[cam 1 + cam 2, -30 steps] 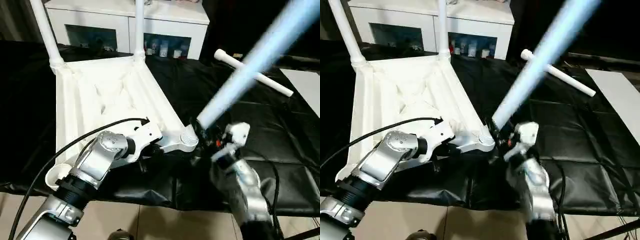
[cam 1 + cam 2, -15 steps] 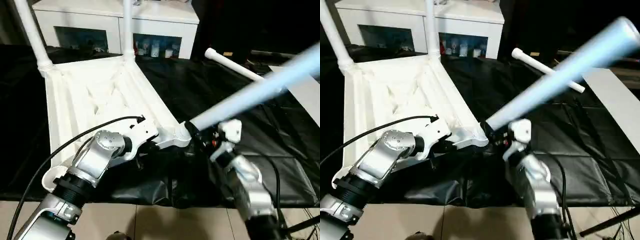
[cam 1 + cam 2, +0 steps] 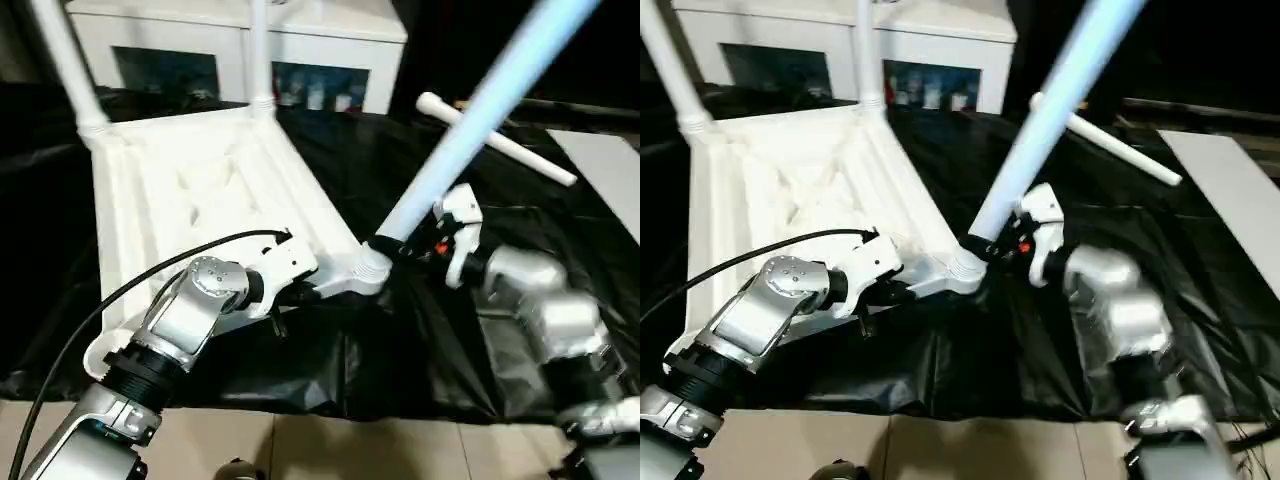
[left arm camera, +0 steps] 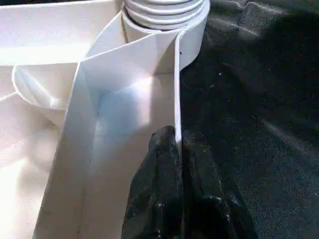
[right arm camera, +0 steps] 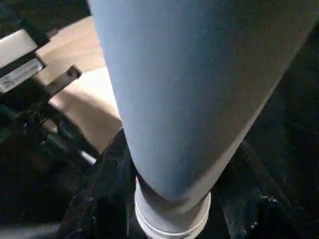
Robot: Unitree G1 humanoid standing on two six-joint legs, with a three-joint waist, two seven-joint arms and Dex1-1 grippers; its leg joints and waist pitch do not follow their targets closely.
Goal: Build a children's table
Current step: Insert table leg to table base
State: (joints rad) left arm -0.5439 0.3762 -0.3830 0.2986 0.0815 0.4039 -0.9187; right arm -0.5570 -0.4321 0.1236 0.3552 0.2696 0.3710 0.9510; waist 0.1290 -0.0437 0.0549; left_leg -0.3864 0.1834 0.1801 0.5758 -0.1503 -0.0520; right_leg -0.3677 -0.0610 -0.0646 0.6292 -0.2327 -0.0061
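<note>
Tabletop (image 3: 200,190) lies underside-up on black sheet (image 3: 480,210), two legs already standing at its far corners. Right gripper (image 3: 405,245) clasps third leg (image 3: 470,120) low, tilted at the near socket (image 3: 368,268), likely for screwing in. Left gripper (image 4: 177,149) pinches the rim (image 4: 175,84) beside that socket, steadying it.

Left claw (image 4: 177,149) pinched tight, right claw (image 3: 412,247) clamped on the leg, silver forearms converging.

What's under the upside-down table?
A black sheet lies under the table top and spreads out around it. What the sheet rests on is covered.
</note>
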